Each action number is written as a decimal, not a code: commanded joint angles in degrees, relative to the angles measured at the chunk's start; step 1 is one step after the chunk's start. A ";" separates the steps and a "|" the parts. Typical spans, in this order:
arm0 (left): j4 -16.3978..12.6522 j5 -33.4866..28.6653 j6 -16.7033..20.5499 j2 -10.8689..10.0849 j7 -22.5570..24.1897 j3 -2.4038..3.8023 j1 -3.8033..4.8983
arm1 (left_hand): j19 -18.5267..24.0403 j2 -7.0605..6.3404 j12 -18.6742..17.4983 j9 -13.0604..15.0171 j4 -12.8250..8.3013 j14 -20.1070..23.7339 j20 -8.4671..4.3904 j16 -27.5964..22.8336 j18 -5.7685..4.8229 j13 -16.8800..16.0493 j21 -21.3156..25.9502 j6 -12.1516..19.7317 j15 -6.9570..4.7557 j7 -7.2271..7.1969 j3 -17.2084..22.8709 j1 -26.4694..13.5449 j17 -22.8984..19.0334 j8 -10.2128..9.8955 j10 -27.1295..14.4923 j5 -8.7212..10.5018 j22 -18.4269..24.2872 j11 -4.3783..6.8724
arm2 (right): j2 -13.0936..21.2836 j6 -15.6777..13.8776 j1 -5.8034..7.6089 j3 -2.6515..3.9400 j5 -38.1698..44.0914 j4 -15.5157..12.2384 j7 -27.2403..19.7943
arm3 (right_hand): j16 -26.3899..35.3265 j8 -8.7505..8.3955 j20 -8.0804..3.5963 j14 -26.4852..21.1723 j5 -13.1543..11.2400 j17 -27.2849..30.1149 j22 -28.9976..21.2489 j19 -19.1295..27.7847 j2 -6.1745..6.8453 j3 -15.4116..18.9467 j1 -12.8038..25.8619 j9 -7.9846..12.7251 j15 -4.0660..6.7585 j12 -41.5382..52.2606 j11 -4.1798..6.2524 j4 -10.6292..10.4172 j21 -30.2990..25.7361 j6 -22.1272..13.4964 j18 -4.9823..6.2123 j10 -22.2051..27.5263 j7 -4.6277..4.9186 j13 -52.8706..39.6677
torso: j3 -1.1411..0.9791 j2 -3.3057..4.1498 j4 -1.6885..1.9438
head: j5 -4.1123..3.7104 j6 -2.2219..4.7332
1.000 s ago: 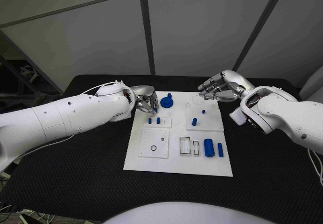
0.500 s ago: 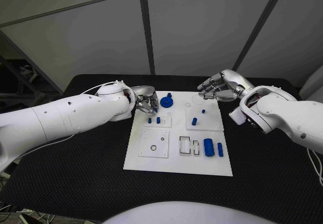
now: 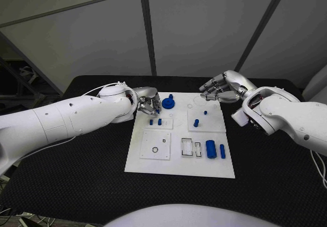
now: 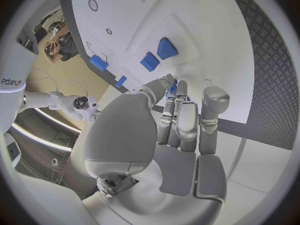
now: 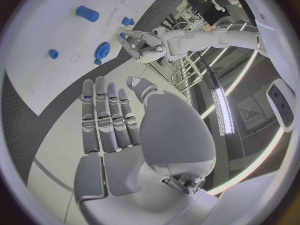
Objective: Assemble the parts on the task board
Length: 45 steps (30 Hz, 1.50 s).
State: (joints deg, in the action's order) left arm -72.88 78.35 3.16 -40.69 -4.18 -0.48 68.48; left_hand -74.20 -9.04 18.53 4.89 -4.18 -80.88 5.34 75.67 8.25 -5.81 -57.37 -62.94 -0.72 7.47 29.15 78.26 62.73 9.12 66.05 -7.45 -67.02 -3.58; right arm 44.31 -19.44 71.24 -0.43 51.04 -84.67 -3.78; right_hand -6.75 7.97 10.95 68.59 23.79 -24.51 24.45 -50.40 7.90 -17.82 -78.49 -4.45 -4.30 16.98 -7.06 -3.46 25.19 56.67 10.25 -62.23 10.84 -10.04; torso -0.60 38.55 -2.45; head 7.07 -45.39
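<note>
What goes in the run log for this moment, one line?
left robot hand: pinching small blue part at board's far left | right robot hand: open, over far right corner | board: blue parts loose, unassembled

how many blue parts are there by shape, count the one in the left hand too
round gear-like part: 1
small pegs standing in the task board: 4
thick cylinder: 1
thin cylinder: 1
small piece pinched in the left hand: 1
small part behind the round gear-like part: 1
total: 9
</note>
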 commanded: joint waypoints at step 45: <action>0.65 -0.13 -1.33 0.33 0.01 0.03 0.06 | 0.54 -1.50 -0.35 -0.63 0.57 0.84 0.14 -0.16 -0.89 -0.59 1.39 2.13 0.17 -0.11 -1.88 -2.40 -1.75 -2.03 -0.23 0.24 0.18 0.07 | -0.08 0.40 0.10 0.04 0.09 0.10 -0.17 | 0.35 0.06 0.08 0.06 0.30 0.13 -0.14 -0.17 -0.29 0.05 0.14 0.03 -0.34 -0.26 -0.22 0.20 -0.54 -0.12 0.03 0.24 0.39 0.26 | 0.01 -0.01 0.02 | -0.10 -0.27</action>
State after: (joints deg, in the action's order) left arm -72.25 78.30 2.25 -40.37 -4.23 -0.49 68.47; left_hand -73.99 -10.39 18.38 4.31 -3.56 -80.27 5.55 75.67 8.25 -6.36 -56.26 -61.20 -0.52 7.37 27.56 76.43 61.03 7.29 66.26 -7.46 -66.90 -3.37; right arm 44.27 -19.30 71.24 -0.43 51.05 -84.54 -3.70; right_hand -6.75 7.97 10.96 68.59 23.79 -24.44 24.37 -50.40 7.90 -17.83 -78.49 -4.45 -4.30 16.98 -7.06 -3.46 24.77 56.67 10.25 -62.23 10.84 -9.84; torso -0.57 38.52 -2.43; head 7.02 -45.71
